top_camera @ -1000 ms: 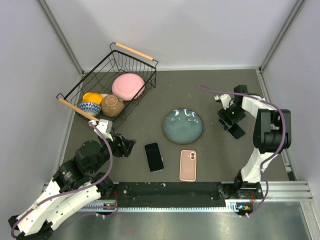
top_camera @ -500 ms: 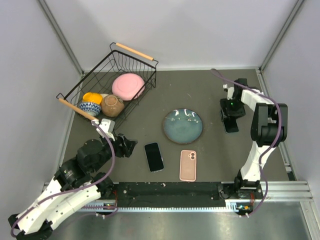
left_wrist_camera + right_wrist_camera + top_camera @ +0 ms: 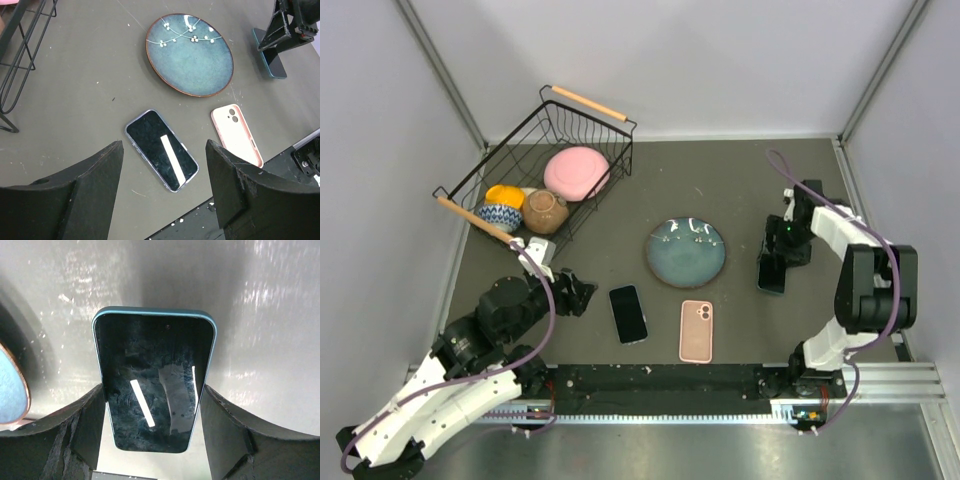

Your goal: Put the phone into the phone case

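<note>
A pink phone case (image 3: 696, 330) lies flat near the table's front edge; it also shows in the left wrist view (image 3: 235, 134). A black phone (image 3: 628, 313) with a clear rim lies left of it (image 3: 161, 150). My left gripper (image 3: 575, 292) is open and empty, hovering just left of the black phone (image 3: 164, 155). My right gripper (image 3: 776, 258) is shut on a teal-edged phone (image 3: 152, 365), its sides held between both fingers. That phone (image 3: 771, 276) is tilted just above the table, right of the plate (image 3: 272, 62).
A blue-green glazed plate (image 3: 686, 252) sits mid-table between the two arms. A black wire basket with wooden handles (image 3: 590, 102) holds a pink plate (image 3: 576, 172) and several bowls at the back left. Grey walls enclose the table.
My right gripper has carried the teal-edged phone toward the front and slightly left, closer to the plate. My left arm has stayed almost still.
</note>
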`<state>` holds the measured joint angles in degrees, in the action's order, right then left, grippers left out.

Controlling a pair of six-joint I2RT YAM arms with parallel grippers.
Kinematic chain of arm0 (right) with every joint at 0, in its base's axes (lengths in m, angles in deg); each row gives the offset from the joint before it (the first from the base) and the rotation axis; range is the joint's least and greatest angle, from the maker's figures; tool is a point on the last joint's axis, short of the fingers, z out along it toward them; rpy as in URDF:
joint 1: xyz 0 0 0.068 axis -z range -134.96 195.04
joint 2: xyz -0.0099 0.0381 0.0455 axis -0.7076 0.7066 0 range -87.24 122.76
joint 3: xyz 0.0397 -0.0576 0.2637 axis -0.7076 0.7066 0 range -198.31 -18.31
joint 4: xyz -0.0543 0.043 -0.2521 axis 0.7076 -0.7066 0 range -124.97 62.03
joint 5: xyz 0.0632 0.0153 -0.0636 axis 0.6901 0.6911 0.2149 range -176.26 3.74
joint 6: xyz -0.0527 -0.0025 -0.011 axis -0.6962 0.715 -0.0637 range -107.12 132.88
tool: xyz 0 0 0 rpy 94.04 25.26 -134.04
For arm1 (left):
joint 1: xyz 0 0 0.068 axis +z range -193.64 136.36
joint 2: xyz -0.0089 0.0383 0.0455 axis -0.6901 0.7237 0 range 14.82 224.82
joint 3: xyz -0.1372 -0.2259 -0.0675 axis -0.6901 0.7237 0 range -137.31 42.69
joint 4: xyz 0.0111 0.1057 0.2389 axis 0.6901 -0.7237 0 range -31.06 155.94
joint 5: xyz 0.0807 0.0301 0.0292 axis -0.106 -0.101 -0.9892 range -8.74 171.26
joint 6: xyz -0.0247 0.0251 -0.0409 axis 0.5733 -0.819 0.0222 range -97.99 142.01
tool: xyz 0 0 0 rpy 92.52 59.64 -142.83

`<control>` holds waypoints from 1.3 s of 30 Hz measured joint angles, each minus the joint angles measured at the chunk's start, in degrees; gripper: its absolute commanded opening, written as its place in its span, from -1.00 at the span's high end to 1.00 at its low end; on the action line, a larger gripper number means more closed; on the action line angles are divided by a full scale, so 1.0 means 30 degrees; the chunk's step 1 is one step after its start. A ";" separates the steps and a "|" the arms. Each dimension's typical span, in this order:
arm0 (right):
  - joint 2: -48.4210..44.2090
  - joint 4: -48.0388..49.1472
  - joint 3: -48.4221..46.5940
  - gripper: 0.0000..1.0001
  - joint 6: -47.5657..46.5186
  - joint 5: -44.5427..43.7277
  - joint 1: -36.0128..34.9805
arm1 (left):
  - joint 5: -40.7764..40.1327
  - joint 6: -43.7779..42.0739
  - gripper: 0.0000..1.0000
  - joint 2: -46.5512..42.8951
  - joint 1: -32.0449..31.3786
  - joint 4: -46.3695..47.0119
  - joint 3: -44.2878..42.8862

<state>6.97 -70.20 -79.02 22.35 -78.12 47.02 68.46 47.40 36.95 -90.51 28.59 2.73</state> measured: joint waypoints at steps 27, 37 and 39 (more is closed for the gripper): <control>-1.0360 0.2455 0.6747 0.27 1.2203 -0.0321 -1.4229 | 0.0044 0.0015 -0.44 -0.0532 -0.0007 -0.0015 0.0000; -0.9194 0.3075 0.6747 0.17 1.5373 -0.3876 -1.7595 | 0.0044 0.0022 -0.44 -0.0758 -0.0007 -0.0007 0.0000; -0.8837 0.3271 0.6754 0.16 1.5956 -0.4524 -1.8068 | 0.0036 0.0022 -0.44 -0.0758 -0.0007 -0.0007 0.0000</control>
<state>-19.54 -60.39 -58.76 70.22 -91.69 -7.19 68.57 47.46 34.68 -90.53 28.57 2.73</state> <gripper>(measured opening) 0.666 0.721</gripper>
